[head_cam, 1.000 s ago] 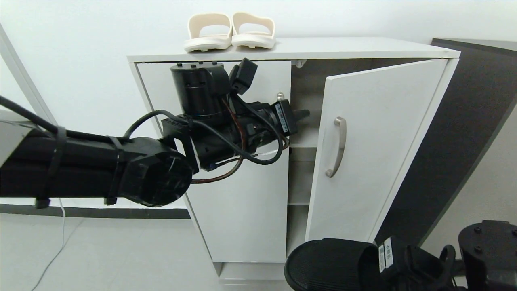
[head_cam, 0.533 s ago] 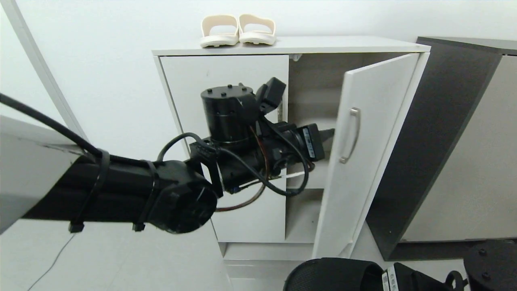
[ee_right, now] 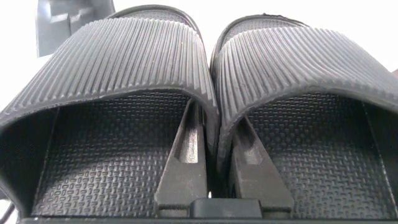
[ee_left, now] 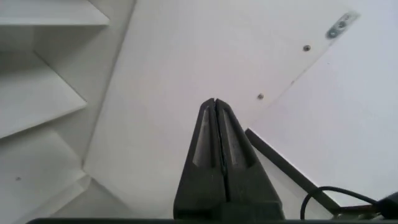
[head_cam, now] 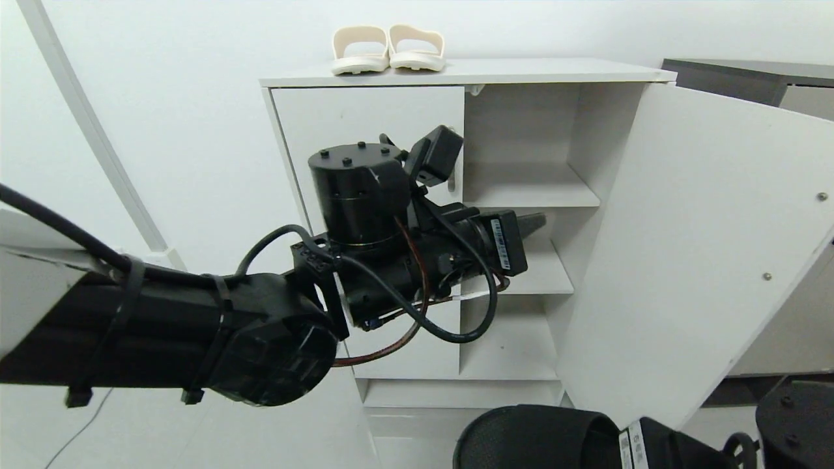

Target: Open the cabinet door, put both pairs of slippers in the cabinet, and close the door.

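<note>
White cabinet (head_cam: 534, 70): its right half stood bared, shelves showing. Right door (head_cam: 690, 260): was swung wide open, inner face outward. Black slippers (head_cam: 541, 436), one pair: hung side by side low before the cabinet's front, the right claw (ee_right: 216, 124) clamped on their adjoining walls. Cream slippers (head_cam: 389, 49), one pair: sat on the cabinet's top, above the shut left door (head_cam: 365, 117). Left claw (head_cam: 537, 221): was pressed together, empty, before the open shelves.

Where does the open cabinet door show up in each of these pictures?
Head view: the door stands open at the right of the cabinet.
Left wrist view: the door, white inner face, beyond the left gripper.
Right wrist view: not in it.
Shared landmark: the cabinet shelves.
</note>
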